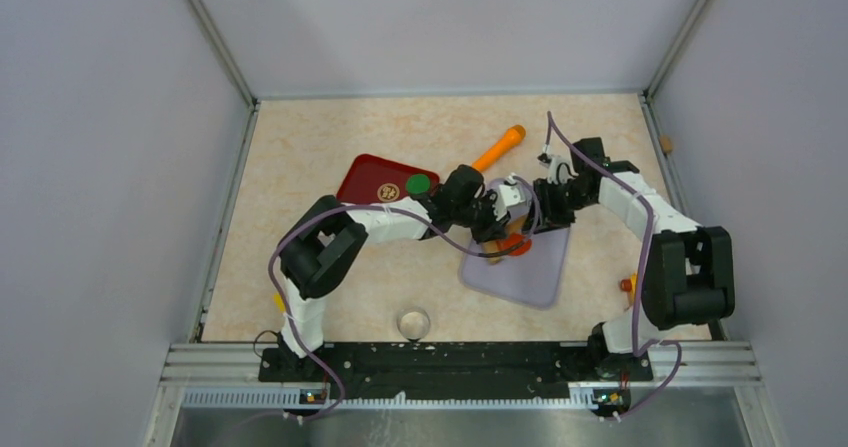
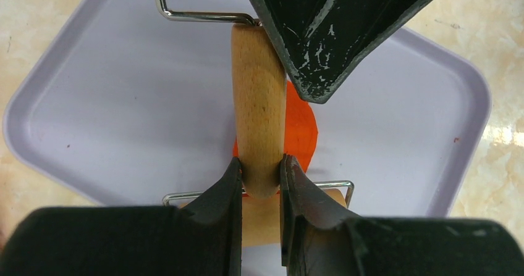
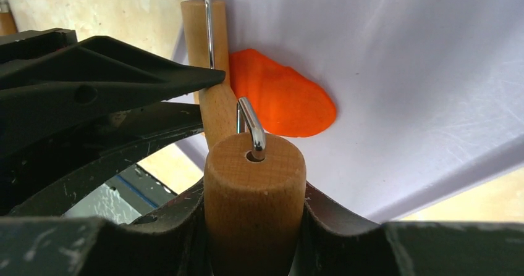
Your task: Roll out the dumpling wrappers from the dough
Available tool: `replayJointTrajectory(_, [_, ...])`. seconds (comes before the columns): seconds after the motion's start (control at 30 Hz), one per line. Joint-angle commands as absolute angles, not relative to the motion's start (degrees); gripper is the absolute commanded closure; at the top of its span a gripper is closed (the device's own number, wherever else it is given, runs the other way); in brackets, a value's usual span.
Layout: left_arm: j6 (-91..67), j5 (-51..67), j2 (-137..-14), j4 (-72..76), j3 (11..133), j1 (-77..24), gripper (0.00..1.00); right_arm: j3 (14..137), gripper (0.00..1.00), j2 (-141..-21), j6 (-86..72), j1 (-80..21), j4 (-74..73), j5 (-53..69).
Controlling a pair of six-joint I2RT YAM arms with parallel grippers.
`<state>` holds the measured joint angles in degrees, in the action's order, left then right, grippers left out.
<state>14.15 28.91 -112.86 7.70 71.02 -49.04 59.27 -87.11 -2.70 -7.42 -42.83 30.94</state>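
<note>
Left wrist view, item held: wooden pastry roller (image 2: 259,91) with wire frame, lying across the lavender tray (image 2: 123,103). The left hand (image 2: 261,165) is closed narrowly on the near end of its wooden bar, a finger pressed to each side. Right hand (image 3: 254,196), right wrist view: closed around a thicker wooden barrel at the roller's other end, with a wire hook entering the barrel's face. Task item: dumpling wrapper (image 3: 278,97), orange-red clay, on the tray floor under the bar and showing beside it, between the two hands. Progress, judged: the clay is pressed flat but lopsided, with visible thickness at its edge. It is not yet a thin even round and more passes are wanted. Only one piece is on this tray. Elsewhere on the bench (image 1: 300,297): a red tray (image 1: 365,177), far left, carrying a green disc (image 1: 418,184) and a brown patterned disc (image 1: 388,193); an orange-handled tool (image 1: 498,148), far centre. Obscured: part of the wrapper lies beneath the wood, contact between roller and clay is not discernible, and the top view shows the clay only as a sliver under the hands.
</note>
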Motion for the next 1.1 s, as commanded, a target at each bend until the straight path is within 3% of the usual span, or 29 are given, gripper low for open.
replayJointTrajectory(0.0, [16.5,29.1,-109.5,0.6,72.5,-48.7,1.0,63.3,1.0,-87.0,-3.8,-9.3,-43.1,35.1])
replayJointTrajectory(0.37, [9.9,33.5,-106.6,3.4,83.0,-49.8,1.0,77.5,1.0,-81.1,1.3,-6.0,-53.6,40.6])
replayJointTrajectory(0.57, [6.8,30.0,-112.5,8.0,84.0,-50.9,1.0,74.8,1.0,-82.5,7.7,-1.0,-54.6,38.9])
replayJointTrajectory(1.07, [9.3,29.2,-120.2,7.0,81.2,-51.3,1.0,61.2,1.0,-85.7,11.2,-0.8,-46.3,32.5])
